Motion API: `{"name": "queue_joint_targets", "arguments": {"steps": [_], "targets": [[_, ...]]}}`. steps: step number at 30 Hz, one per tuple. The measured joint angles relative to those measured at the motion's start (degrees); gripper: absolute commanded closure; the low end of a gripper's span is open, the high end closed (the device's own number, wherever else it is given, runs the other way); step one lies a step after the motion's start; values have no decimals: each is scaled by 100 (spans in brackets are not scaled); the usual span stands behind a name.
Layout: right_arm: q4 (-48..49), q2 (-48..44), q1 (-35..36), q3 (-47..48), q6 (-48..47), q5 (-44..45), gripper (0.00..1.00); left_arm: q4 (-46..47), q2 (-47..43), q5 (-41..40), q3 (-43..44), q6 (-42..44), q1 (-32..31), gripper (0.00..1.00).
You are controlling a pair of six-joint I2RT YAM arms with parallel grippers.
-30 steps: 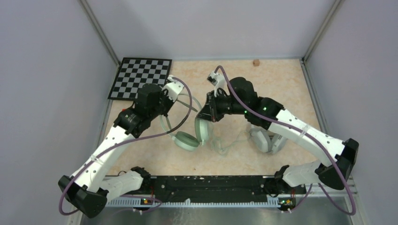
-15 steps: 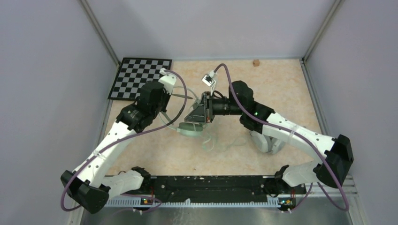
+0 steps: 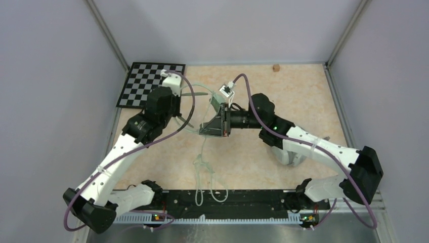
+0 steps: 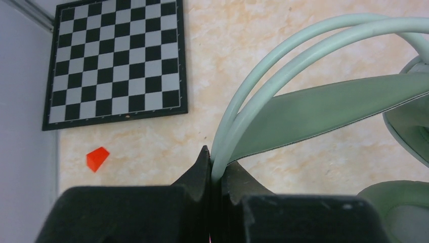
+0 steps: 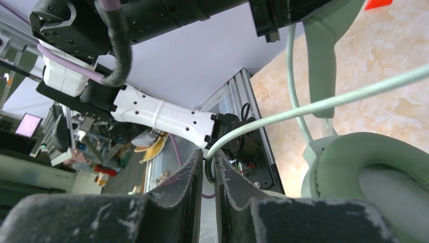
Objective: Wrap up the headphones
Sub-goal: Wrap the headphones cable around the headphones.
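The mint-green headset point(image 3: 216, 103) is held up off the table between both arms. My left gripper point(image 3: 178, 110) is shut on its thin headband wires point(image 4: 238, 109), with the green headband pad point(image 4: 329, 109) and an ear cup point(image 4: 411, 126) to the right. My right gripper point(image 3: 208, 129) is shut on the pale-green cable point(image 5: 303, 109), next to a round mint ear cup point(image 5: 374, 182). The rest of the cable point(image 3: 202, 167) hangs down in loops toward the near edge. The white headset point(image 3: 286, 154) lies on the table, mostly hidden under my right arm.
A checkerboard point(image 3: 152, 83) lies at the back left, also in the left wrist view point(image 4: 116, 61). A small red piece point(image 4: 97, 158) lies near it. A small brown block point(image 3: 276, 67) sits at the back wall. Walls close in on three sides.
The mint headset has been turned. My right gripper moved left and up along the cable. The cable now hangs toward the near edge.
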Motion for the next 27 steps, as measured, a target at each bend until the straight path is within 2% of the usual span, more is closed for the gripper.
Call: {"name": "queue_joint_targets", "arguments": {"steps": [6,15,19,27], "targets": [[-129,-396,92,-114,-315,527,87,527,-369,293,-13,-688,0,100],[-1060,-737,1106,129,-1617,2647,87,1139,-476,868,-13,-1635,-2,100],[-1106,-785,1460,103,-2052,3362,80,1292,-455,1003,-13,-1902,0,100],[-437,-1082,1853,-579,-3115,3880,66,1410,-457,1071,-13,-2105,0,100]]}}
